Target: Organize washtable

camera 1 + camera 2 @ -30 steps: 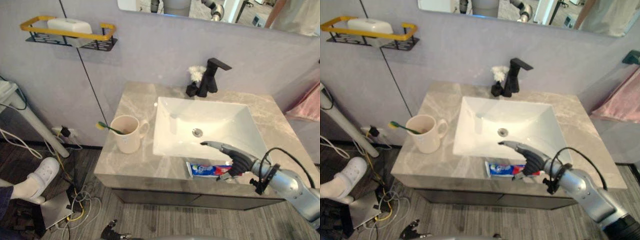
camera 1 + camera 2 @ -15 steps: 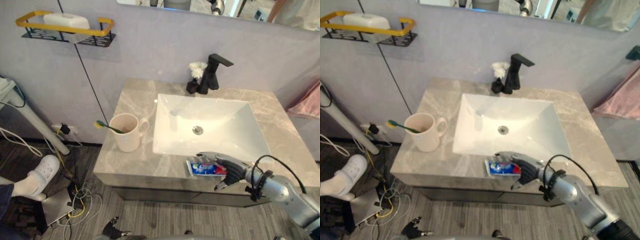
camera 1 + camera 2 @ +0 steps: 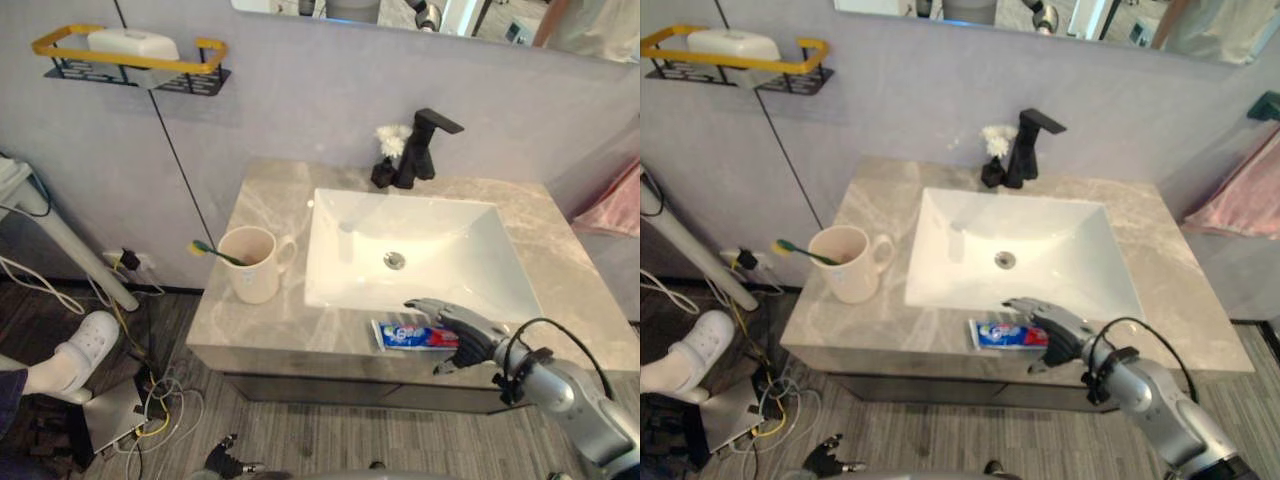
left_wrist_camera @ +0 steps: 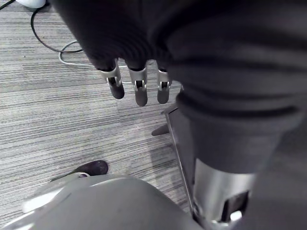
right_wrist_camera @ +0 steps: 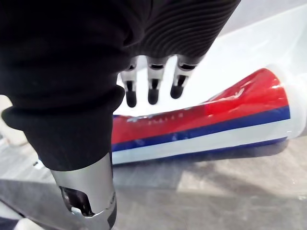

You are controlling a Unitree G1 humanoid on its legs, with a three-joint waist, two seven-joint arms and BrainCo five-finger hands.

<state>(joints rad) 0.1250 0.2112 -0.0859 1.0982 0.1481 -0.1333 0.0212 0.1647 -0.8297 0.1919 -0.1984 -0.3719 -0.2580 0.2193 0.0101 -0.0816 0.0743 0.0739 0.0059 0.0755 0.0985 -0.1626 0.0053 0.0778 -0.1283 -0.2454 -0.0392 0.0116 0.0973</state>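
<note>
With my right hand open over the toothpaste tube, which lies lower middle on the counter before the sink, left hand hanging open, I think I must next lower and grip it.

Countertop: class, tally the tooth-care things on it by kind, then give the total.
mug: 1
toothbrush (standing in the mug): 1
toothpaste: 1
Total: 3
</note>
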